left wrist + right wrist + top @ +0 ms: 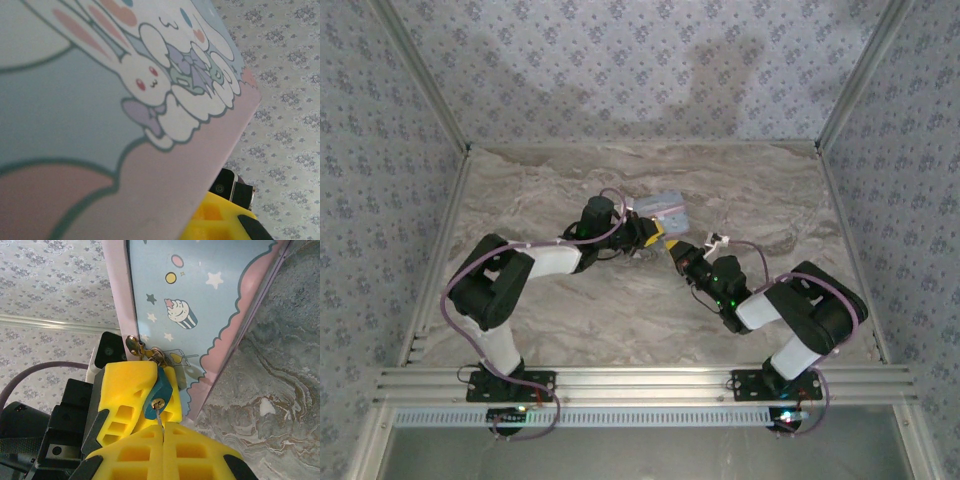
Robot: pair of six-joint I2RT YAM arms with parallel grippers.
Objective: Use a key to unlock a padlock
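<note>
Inserting the key (pixel 158 416), pinched tight in the right gripper (pixel 162 432), into the padlock (pixel 160 392) clamped by the left gripper (pixel 159 381); next, likely twisting without slipping.

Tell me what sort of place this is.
Probably a robotics test booth rather than a home: a left arm and a right arm are bolted to an aluminium rail at the edge of a marble-patterned table, boxed in by wallpapered panels on metal posts.

No legible text, numbers, brands; pale blue tin (pixel 75 115) bears cartoon drawings only.
</note>
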